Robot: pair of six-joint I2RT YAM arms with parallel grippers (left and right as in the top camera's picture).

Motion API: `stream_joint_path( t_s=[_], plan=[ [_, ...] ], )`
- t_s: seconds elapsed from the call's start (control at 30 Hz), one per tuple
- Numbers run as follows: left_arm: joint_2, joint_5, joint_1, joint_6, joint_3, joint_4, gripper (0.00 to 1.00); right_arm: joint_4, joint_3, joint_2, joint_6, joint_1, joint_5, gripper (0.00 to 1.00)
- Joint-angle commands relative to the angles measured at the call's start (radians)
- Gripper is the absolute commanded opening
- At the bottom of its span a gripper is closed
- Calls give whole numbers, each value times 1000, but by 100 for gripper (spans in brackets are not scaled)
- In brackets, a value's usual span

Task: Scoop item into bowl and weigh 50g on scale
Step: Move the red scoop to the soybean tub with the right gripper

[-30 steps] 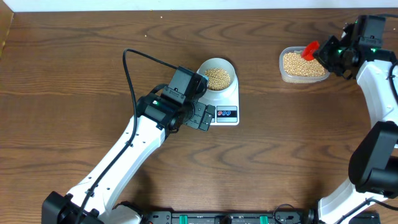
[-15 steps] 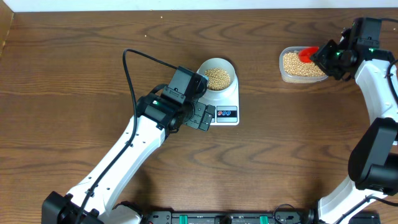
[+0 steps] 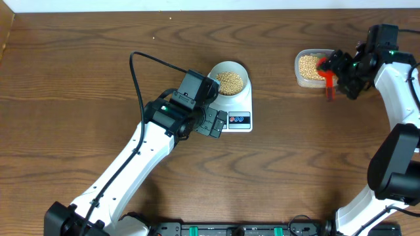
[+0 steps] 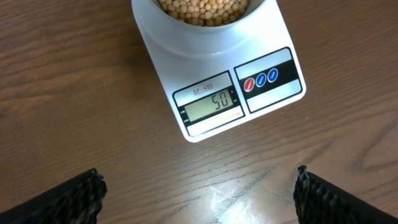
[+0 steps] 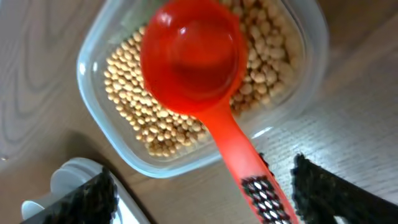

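Note:
The pale bowl (image 3: 229,78) of tan beans (image 3: 230,82) stands on the white scale (image 3: 240,120). In the left wrist view the scale's display (image 4: 209,104) reads 50, with the bowl (image 4: 205,37) at the top edge. My left gripper (image 4: 199,193) hangs open over bare wood just in front of the scale. An empty red scoop (image 5: 193,59) lies on the beans (image 5: 134,87) in the clear tub (image 5: 118,146), its handle (image 5: 249,168) sticking out over the rim. My right gripper (image 5: 202,183) stands open around that handle without clamping it.
The clear tub (image 3: 317,69) sits at the back right of the wooden table, with the right arm (image 3: 394,85) beside it. The left arm (image 3: 138,164) crosses the table's middle from the front left, and a black cable (image 3: 141,65) loops behind it.
My right gripper went from shut on the scoop handle to open. The scoop's handle has dropped over the tub's near rim. The left arm, bowl and scale have not moved.

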Motion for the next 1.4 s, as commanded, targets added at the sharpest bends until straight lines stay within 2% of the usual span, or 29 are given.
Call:
stream_joint_path(
  t_s=[0.0, 0.27, 0.5, 0.73, 1.03, 1.17, 1.37],
  plan=[
    [-8, -2, 2, 18, 5, -3, 99, -35, 2, 10, 1, -1, 4, 99],
    [-8, -2, 2, 18, 5, -3, 99, -78, 2, -85, -66, -1, 17, 99],
    [-8, -2, 2, 18, 5, -3, 99, -97, 2, -366, -213, 0, 30, 99],
    [-8, -2, 2, 18, 5, -3, 99, -90, 2, -613, -227, 0, 115, 99],
    [-8, -2, 2, 18, 5, -3, 99, -266, 2, -737, -254, 0, 208, 99],
    [-8, -2, 2, 18, 5, -3, 99, -261, 2, -796, -328, 0, 246, 99],
    [-8, -2, 2, 18, 5, -3, 99, -251, 1, -983, -328, 0, 324, 99]
  ],
)
